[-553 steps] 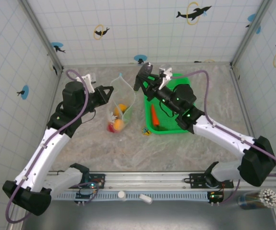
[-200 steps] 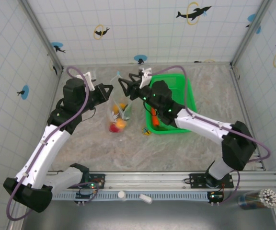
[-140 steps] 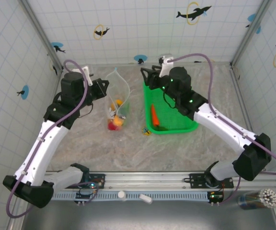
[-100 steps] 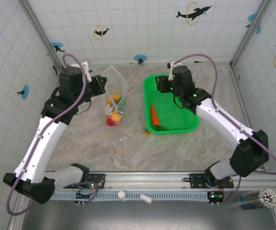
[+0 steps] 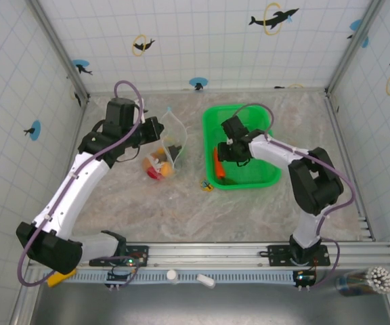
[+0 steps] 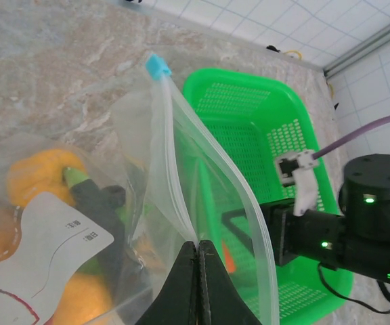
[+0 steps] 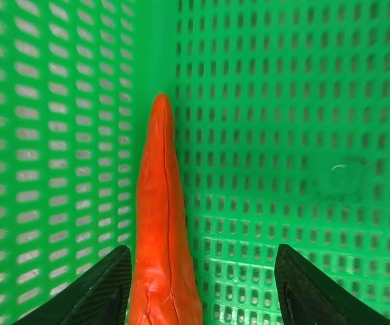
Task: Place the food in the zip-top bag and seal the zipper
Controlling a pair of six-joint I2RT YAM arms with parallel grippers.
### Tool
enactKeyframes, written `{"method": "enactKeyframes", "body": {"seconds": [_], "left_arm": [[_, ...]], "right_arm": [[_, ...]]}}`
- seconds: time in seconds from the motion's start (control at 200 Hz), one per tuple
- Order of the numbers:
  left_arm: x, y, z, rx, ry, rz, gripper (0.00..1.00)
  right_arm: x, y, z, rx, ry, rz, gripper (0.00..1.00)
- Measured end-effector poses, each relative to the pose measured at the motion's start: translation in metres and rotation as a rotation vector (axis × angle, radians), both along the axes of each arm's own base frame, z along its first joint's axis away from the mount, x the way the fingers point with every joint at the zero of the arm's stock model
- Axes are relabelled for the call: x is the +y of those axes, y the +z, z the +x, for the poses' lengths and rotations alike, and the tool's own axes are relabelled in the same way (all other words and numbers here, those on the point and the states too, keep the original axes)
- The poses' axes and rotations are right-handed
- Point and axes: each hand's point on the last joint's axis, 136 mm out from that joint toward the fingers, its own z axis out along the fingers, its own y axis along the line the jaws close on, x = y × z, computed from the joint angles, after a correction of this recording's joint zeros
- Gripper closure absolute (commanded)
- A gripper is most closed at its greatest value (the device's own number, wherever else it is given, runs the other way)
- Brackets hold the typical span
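Note:
The zip-top bag [image 6: 147, 203] hangs with its mouth open, and my left gripper [image 6: 198, 245] is shut on its rim. The zipper [image 6: 175, 152] ends in a blue slider [image 6: 158, 66]. Inside the bag lies food: an orange fruit [image 6: 42, 177] and a dark piece with a green tip [image 6: 93, 200]. From above, the bag [image 5: 170, 141] holds red and orange pieces [image 5: 158, 167] beside the left gripper [image 5: 158, 130]. An orange carrot [image 7: 161, 223] lies in the green basket [image 7: 290, 101]. My right gripper [image 7: 202, 271] is open, low over it, the carrot by the left finger [image 7: 107, 288].
The green mesh basket [image 5: 259, 132] stands right of the bag, with the right gripper [image 5: 223, 152] inside it by the carrot [image 5: 218, 166]. A tiny yellow-and-black trinket [image 5: 206, 184] lies on the marble table in front of the basket. Tiled walls enclose the table.
The right gripper has come from the back of the basket down to the carrot, its jaws opening wider. The left gripper has carried the bag's rim slightly lower.

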Motion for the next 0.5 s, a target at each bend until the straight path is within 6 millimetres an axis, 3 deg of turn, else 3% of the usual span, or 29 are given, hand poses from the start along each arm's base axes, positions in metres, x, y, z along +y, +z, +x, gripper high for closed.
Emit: {"method": "enactKeyframes", "body": {"seconds": [0.34,0.465,0.5], "left_arm": [[-0.005,0.001,0.002,-0.011,-0.014,-0.026,1.0],[-0.006,0.001,0.002,-0.009,-0.018,-0.028,1.0],[-0.006,0.0,0.002,-0.008,-0.019,-0.028,1.0]], "right_arm": [[0.024,-0.02,0.003,0.054,0.053,-0.037,0.41],[0.018,-0.034,0.003,0.061,0.063,-0.102,0.53],[0.015,-0.038,0.003,0.062,0.062,-0.123,0.61]]}}
